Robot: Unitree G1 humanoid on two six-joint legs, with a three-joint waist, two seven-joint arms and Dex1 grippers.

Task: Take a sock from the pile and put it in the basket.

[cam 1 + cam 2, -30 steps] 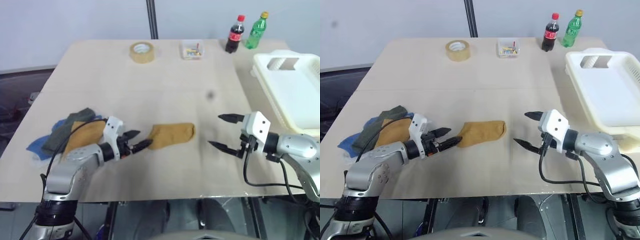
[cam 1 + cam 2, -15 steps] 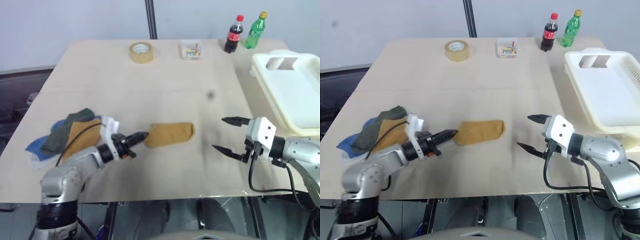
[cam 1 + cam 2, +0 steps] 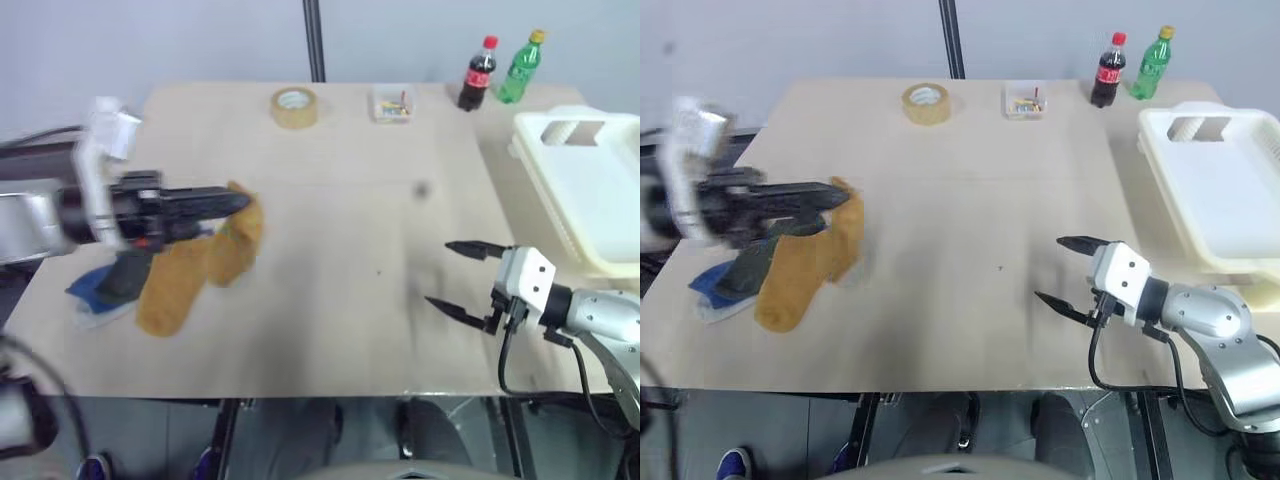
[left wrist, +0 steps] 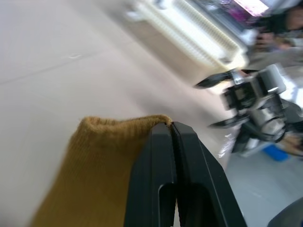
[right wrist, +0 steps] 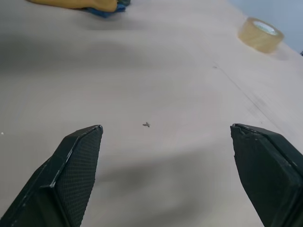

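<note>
While pinched by its cuff in the shut left hand (image 3: pixel 235 203), mustard sock (image 3: pixel 195 268) dangles above the pile (image 3: pixel 105 288), far from basket (image 3: pixel 585 190); thin hold risks slipping. Right hand (image 3: pixel 462 280) gapes empty.

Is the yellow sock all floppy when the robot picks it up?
Probably yes. The yellow sock hangs limp and folded from the shut left gripper, which pinches just its edge, so it looks soft and light. It would likely droop and swing rather than keep its shape. Its knit fabric looks grippy, not slippery.
</note>
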